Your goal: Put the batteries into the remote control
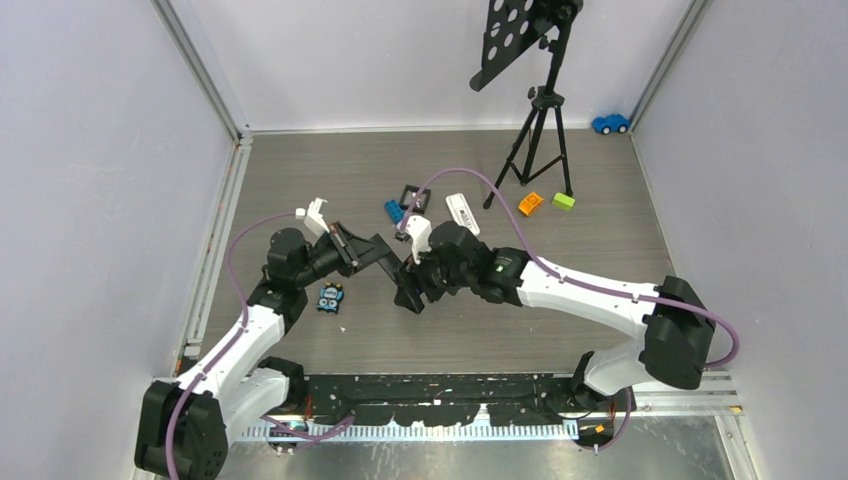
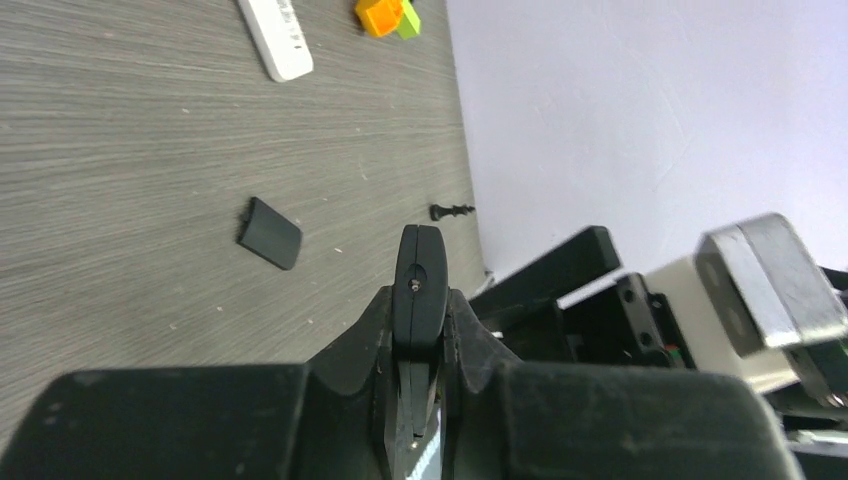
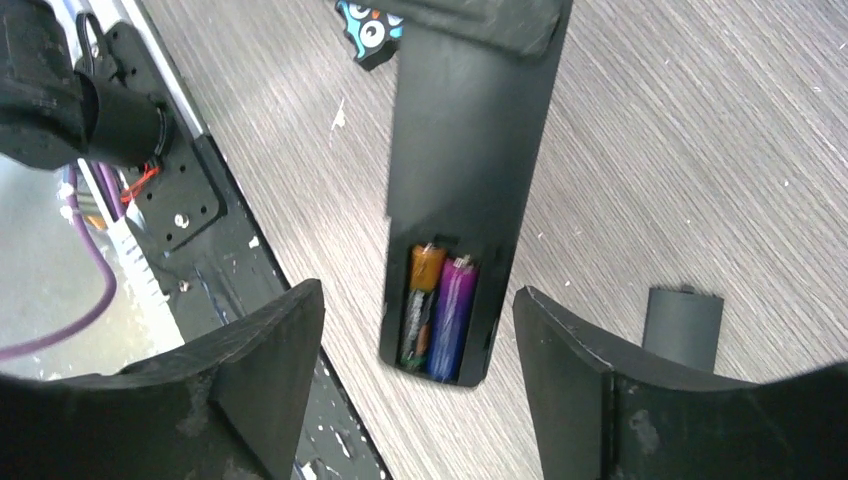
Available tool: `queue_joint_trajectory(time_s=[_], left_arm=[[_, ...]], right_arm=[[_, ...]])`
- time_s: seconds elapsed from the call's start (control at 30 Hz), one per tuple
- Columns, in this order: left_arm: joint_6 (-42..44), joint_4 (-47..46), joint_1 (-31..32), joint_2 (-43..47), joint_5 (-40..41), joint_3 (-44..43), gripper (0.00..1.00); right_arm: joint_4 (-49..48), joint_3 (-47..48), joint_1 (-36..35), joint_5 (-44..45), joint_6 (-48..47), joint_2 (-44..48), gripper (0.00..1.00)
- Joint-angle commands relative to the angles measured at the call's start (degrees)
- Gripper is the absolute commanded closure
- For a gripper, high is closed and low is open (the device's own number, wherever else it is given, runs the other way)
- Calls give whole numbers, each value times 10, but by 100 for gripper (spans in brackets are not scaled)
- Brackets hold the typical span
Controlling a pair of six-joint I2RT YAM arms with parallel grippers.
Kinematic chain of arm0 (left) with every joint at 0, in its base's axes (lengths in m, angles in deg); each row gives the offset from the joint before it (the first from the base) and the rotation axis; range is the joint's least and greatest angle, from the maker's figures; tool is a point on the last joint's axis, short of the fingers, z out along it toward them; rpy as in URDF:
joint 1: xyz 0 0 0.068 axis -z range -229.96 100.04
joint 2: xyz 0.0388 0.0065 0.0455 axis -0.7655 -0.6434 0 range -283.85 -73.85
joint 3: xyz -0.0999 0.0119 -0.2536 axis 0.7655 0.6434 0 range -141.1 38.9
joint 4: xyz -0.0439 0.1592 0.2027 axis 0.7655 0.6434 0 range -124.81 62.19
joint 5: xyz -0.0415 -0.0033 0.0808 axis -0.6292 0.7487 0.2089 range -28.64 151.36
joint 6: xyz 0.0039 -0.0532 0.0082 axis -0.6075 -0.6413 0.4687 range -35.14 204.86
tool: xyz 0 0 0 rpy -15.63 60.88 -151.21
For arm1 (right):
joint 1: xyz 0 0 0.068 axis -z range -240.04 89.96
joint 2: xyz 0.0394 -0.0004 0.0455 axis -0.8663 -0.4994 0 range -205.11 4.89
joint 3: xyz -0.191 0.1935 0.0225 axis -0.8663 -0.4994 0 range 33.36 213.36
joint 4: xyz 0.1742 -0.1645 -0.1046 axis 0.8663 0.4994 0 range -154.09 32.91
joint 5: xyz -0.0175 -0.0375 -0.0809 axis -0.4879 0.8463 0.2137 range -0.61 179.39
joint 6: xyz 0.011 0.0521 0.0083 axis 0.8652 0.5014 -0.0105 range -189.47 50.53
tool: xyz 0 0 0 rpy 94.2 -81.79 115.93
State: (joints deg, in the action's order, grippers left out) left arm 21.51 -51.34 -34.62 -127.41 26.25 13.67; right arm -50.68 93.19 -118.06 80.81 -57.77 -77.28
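Note:
The black remote control (image 3: pixel 470 150) is held at its far end by my left gripper (image 1: pixel 372 250), which is shut on it; the left wrist view shows it edge-on (image 2: pixel 418 285) between the fingers. Its battery compartment is open and faces my right wrist camera. Two batteries lie in it side by side: a purple-blue one (image 3: pixel 452 312) and an orange and dark one (image 3: pixel 420 300). My right gripper (image 3: pixel 418 292) is open and empty, with its fingers on either side of the compartment end and not touching it. The dark grey battery cover (image 3: pixel 682 325) lies on the table to the right.
A white remote (image 1: pixel 461 212), an orange block (image 1: pixel 530 203) and a green block (image 1: pixel 563 201) lie further back. A tripod (image 1: pixel 540 140) stands at the back right, with a blue toy car (image 1: pixel 609 124) behind it. A blue and black owl-shaped toy lies by the left arm. Small blue and black pieces (image 1: pixel 405 200) lie mid-table.

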Motion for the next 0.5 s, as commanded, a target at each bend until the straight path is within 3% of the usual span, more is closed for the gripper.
queue_joint_trajectory(time_s=[0.0,0.13,0.23,0.47], left_arm=[[66,61,-3,20,73,-7,100],[108,130,-3,35,157,2,100],[111,130,-3,37,167,12,100],[148,176,-3,38,212,2,100]], right_arm=[[4,-16,-2,-10,-40,48,24],[23,-40,6,38,-42,69,23],[35,-58,20,68,-40,73,23],[48,-45,119,97,-18,-7,23]])
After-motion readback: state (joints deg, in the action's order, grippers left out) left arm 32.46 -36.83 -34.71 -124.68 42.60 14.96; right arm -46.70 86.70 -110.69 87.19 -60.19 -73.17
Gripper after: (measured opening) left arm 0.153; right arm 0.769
